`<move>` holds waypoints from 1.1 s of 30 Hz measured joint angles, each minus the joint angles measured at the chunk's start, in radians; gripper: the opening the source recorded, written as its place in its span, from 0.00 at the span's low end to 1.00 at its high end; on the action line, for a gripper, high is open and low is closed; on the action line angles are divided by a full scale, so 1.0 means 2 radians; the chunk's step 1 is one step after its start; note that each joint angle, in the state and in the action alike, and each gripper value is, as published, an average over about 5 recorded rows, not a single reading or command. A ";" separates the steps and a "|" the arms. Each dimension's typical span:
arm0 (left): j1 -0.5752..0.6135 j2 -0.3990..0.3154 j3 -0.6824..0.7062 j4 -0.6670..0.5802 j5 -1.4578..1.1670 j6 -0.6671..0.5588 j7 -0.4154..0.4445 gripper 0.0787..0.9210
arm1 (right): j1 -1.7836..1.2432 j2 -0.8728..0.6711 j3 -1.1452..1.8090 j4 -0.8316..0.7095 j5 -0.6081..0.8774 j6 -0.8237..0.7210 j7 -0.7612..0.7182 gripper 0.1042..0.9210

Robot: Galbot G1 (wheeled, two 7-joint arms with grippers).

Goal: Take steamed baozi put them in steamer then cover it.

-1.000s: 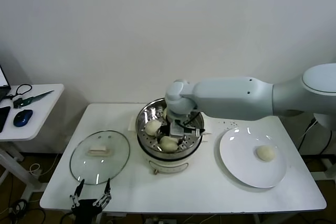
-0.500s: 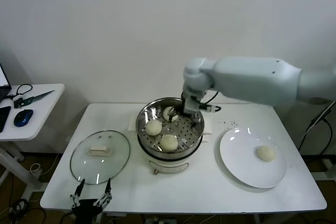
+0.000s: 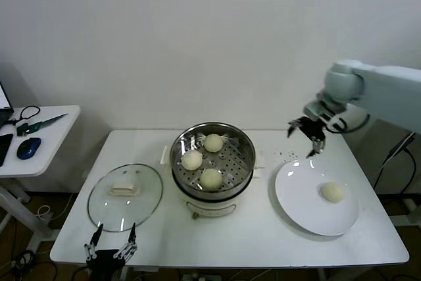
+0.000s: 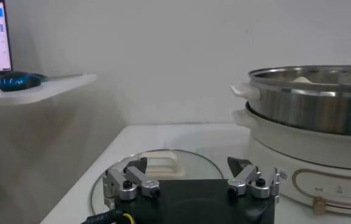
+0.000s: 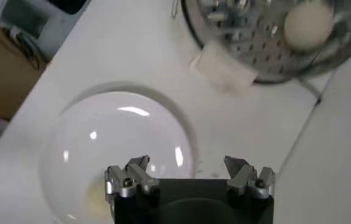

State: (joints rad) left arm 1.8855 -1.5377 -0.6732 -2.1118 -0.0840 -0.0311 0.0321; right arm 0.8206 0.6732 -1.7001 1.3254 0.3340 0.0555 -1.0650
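Observation:
The steel steamer point(image 3: 231, 131) stands mid-table on its white base and holds three baozi point(image 3: 213, 142) point(image 3: 191, 159) point(image 3: 210, 178) on the perforated tray. One more baozi point(image 3: 333, 192) lies on the white plate point(image 3: 302, 189) to the right. My right gripper point(image 3: 304, 137) hangs open and empty above the plate's far left rim; its wrist view looks down on the plate point(image 5: 120, 140) and the steamer point(image 5: 273, 61). The glass cover point(image 3: 125, 195) lies flat on the table left of the steamer. My left gripper point(image 3: 110, 249) rests open at the table's front edge, just before the cover point(image 4: 157, 164).
A side table point(image 3: 52, 123) at the far left carries scissors and a blue mouse point(image 3: 28, 147). A small white handle juts from the steamer's base. The wall runs close behind the table.
My right gripper left a third baozi in the steamer, lifted out and swung right to above the plate. The left arm has not moved.

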 measured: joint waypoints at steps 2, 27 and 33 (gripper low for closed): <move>0.000 0.000 0.000 0.001 0.000 0.000 0.000 0.88 | -0.016 -0.020 0.005 -0.003 -0.007 -0.014 0.003 0.88; 0.001 -0.009 0.000 0.010 0.003 0.000 0.001 0.88 | -0.275 -0.051 0.211 -0.121 -0.097 -0.077 0.037 0.88; 0.001 -0.010 0.000 0.012 0.004 0.000 0.001 0.88 | -0.310 -0.039 0.245 -0.141 -0.104 -0.083 0.040 0.88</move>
State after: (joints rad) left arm 1.8867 -1.5577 -0.6723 -2.0886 -0.0766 -0.0320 0.0338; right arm 0.2015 0.5960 -1.2105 1.0430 0.1265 -0.1095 -0.9856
